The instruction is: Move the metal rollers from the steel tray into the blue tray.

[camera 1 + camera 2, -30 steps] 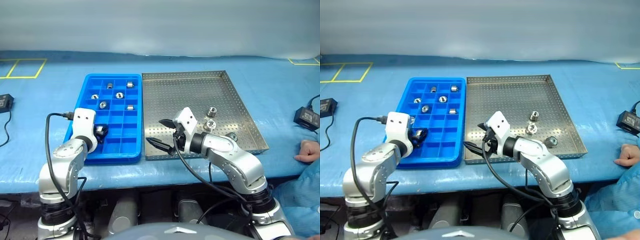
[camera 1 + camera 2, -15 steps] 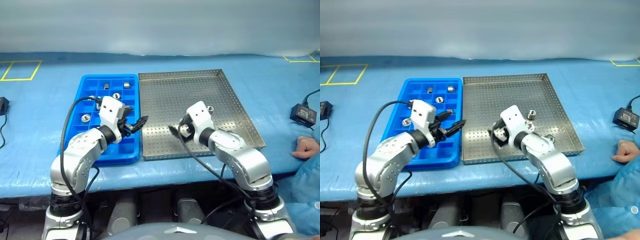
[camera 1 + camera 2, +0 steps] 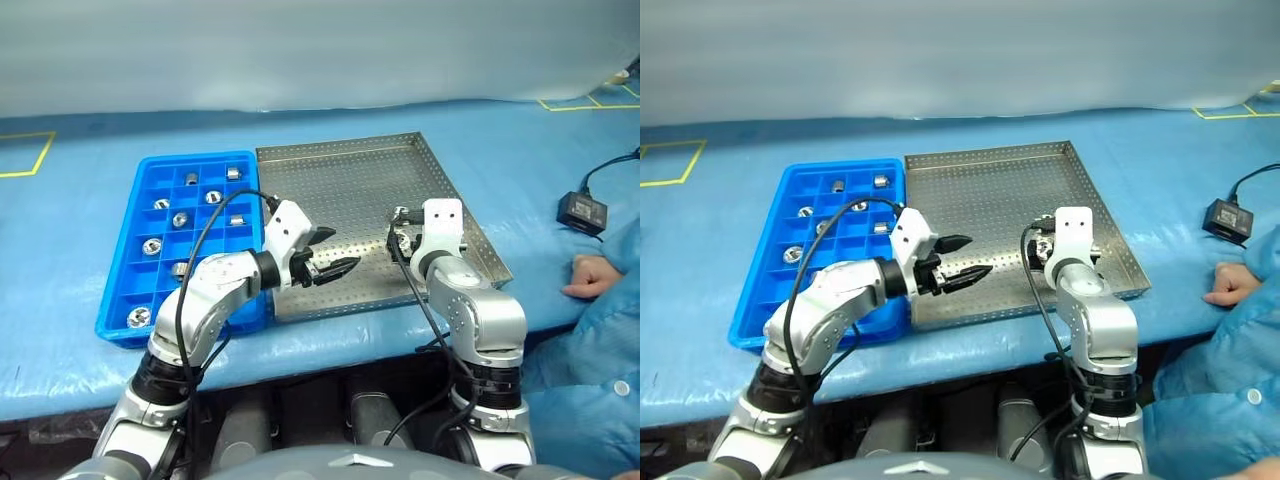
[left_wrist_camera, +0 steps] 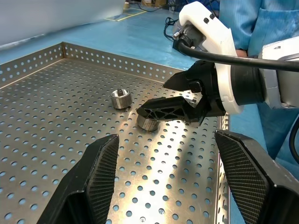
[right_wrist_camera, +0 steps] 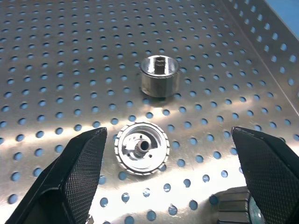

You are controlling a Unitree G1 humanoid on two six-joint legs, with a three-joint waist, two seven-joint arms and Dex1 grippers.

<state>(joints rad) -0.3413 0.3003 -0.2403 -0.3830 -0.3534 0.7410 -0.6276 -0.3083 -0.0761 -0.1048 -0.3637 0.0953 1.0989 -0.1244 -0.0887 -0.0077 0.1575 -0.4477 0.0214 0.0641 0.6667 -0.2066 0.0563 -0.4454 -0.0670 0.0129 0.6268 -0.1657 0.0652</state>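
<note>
Steel tray (image 3: pixel 350 190) holds metal rollers (image 5: pixel 159 74) near its right edge. The right gripper (image 5: pixel 163 177) hangs over them, jaws wide and empty. The left gripper (image 3: pixel 335 255), over the tray's front-left part, is parted and empty too.

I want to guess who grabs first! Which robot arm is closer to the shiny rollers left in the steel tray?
Right. The right end effector hangs open just over the metal rollers in the steel tray. The left end effector, also open, is over the tray's middle, farther away.

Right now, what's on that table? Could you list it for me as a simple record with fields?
steel tray: perforated, on blue table, a few metal rollers left near its right side
blue tray: beside it, nine rollers in separate compartments
left gripper: open, empty, over steel tray
right gripper: open, around a toothed roller
person's hand: resting at table's right edge
</note>
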